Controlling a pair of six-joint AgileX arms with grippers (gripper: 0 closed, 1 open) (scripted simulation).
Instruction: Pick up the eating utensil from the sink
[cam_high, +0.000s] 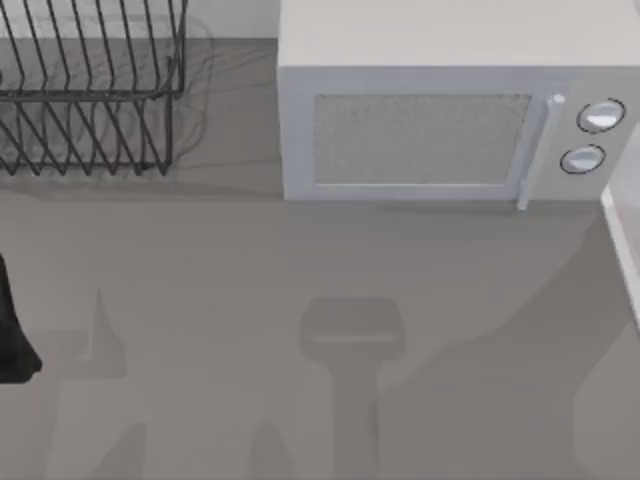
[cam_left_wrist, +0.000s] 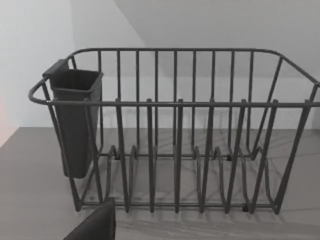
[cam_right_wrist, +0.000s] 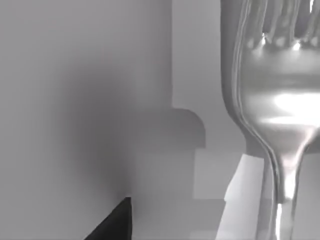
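Close in front of your right wrist camera, the fork (cam_right_wrist: 280, 100) is looming very large, tines toward the upper edge of that picture, bowl catching a bright glare, thin handle running down out of frame. You are seeing a dark sliver of the right gripper's finger (cam_right_wrist: 117, 222) low in that view, but whether the fingers are spread, pressed together or pinching the fork, you cannot tell. Nor can you tell whether the fork is resting on the pale grey surface behind it or hanging clear of it.

You are dealing with a light, rigid piece of polished metal, so it will likely be slippery between the pads and will not bend. I would judge the narrow neck just below the bowl, or the upper handle, the best place to take hold, squeezing across the flat faces.

Moving outward, in the top view the left arm (cam_high: 12, 330) is sitting at the table's left edge. Its wrist camera is facing the wire dish rack (cam_left_wrist: 175, 130) with the dark cutlery cup (cam_left_wrist: 75, 125) hung on its end. The microwave (cam_high: 440, 120) is standing at the back, right of the rack.
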